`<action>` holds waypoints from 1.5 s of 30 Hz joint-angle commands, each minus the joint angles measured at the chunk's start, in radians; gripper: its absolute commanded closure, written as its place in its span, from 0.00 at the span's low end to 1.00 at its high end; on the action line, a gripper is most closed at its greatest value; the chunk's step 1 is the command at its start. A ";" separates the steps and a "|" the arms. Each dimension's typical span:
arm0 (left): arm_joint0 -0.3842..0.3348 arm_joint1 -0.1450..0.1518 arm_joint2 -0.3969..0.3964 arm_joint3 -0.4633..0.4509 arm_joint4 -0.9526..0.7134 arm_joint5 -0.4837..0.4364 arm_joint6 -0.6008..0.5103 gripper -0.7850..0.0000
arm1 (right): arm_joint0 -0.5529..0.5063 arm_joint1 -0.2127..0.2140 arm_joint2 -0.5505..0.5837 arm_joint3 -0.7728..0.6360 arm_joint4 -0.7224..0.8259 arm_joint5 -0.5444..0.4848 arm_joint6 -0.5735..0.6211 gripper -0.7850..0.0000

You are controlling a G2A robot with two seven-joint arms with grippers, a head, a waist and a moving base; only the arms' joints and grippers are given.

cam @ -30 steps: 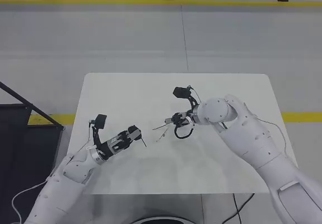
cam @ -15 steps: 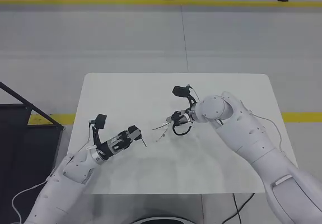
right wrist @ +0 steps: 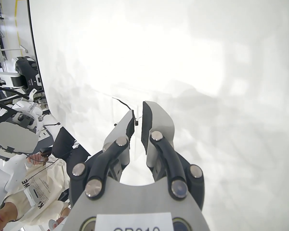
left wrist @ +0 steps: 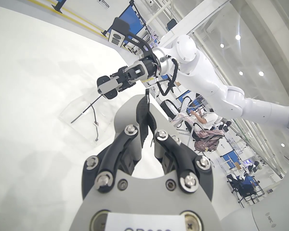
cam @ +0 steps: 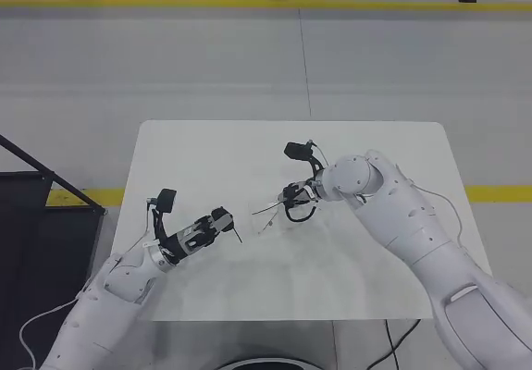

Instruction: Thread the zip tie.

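Broad white tabletop [cam: 201,157] under both arms, and I've got a clear tray [left wrist: 85,134] near its middle. The right gripper [left wrist: 105,88] hangs just above the tray, fingers partly open at a zip tie [left wrist: 84,111] that slants down over it. The left gripper [left wrist: 144,108] sits off beside the tray, fingers pressed together on a second tie [left wrist: 147,97].

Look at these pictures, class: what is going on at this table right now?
A two-armed robot is working over a white table. Its left hand is shut on a black zip tie, held above the table. Its right hand is partly open at a second thin black strip, whose free end points down at a clear plastic sheet held above the table. The two hands are apart, so nothing is threaded yet.
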 commanded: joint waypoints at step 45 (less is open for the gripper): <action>0.000 0.000 0.000 0.000 0.000 0.000 0.000 1.00 | -0.063 0.011 0.098 -0.066 -0.081 -0.019 0.029 0.90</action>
